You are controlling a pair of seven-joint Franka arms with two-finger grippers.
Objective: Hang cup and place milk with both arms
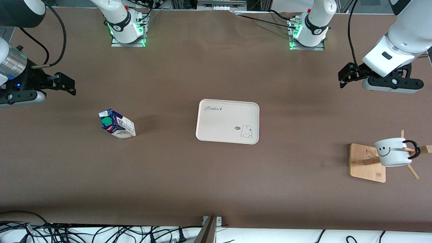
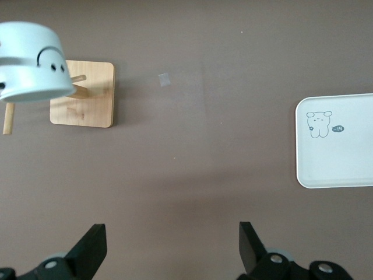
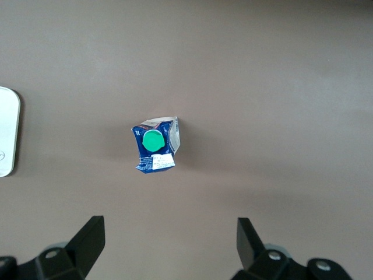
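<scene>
White smiley-face ceramic mug [image 1: 391,152] hangs by its black handle on the wooden peg rack [image 1: 367,162] at the left arm's end. Blue-topped, green-capped milk carton [image 1: 116,124] stands on the brown table [image 1: 216,175], beside the cream rabbit tray [image 1: 227,121]. Left gripper [image 2: 173,248] and right gripper [image 3: 169,245] both raised, fingers spread wide, empty.

The counter [image 1: 216,189] looks like matt brown sheet, faintly creased. The cup [image 1: 391,152] is glossy white ceramic on a pale bare-wood rack [image 1: 367,162]. The tray [image 1: 227,121] looks smooth cream plastic; the milk [image 1: 116,124] is printed carton, its cap green plastic.
</scene>
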